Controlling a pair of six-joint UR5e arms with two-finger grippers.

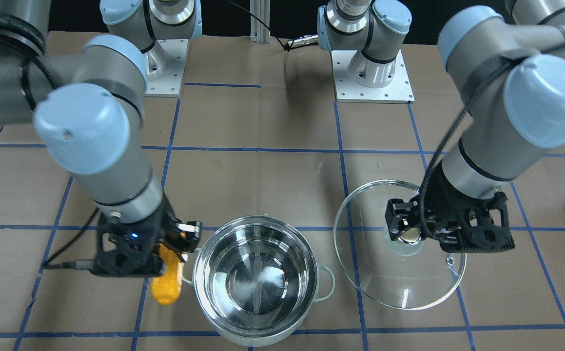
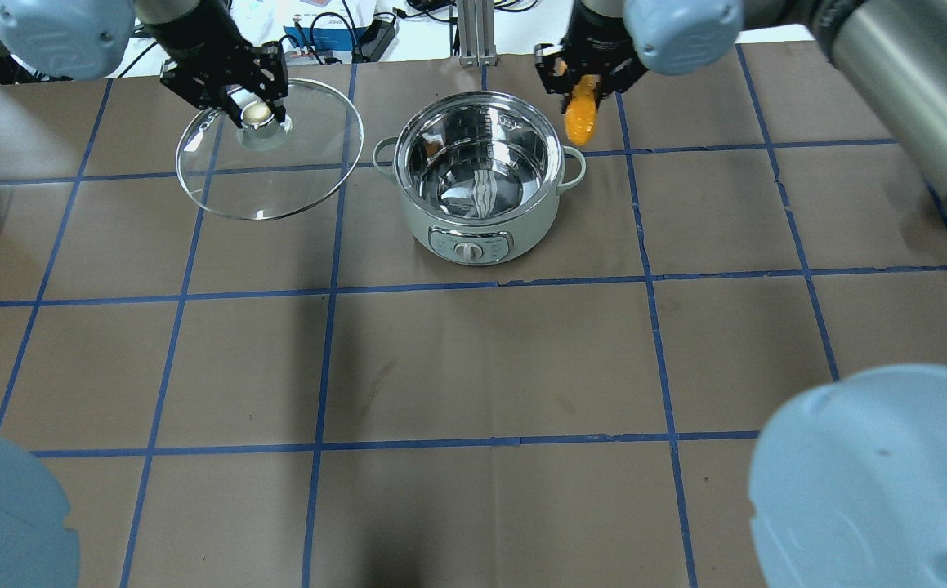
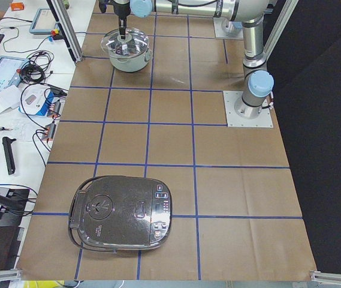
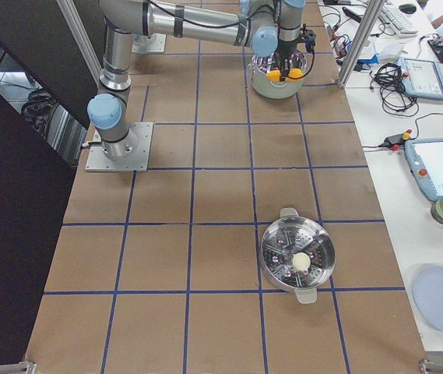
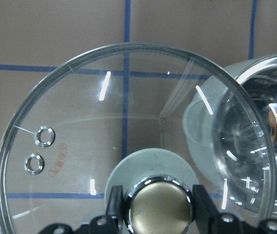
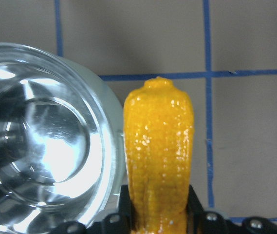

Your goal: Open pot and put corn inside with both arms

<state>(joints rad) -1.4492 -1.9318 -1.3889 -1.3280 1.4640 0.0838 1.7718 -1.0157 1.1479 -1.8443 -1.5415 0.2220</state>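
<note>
Left black two-finger gripper [image 2: 259, 114] pinches the knob of the round glass lid [image 2: 277, 192], held left to clear the shiny steel pot [image 2: 522, 224]; right gripper [image 2: 582, 86] clamps the bumpy yellow-orange toy corn cob [image 2: 580, 122], seemingly just outside its right rim.

The round stainless-steel pot [image 1: 258, 273] is mirror-polished inside, with a pale satin outside. The small yellow-orange toy corn cob [image 1: 167, 285] looks like glossy, bumpy plastic. The flat clear glass lid [image 1: 399, 287] is smooth, and its brass-coloured metal knob [image 5: 157, 209] shines. The brown paper [image 2: 481, 367] underneath is matt.

Opposed front, overhead views — both steep — share pot [image 1: 255, 280] [image 2: 477, 175].
</note>
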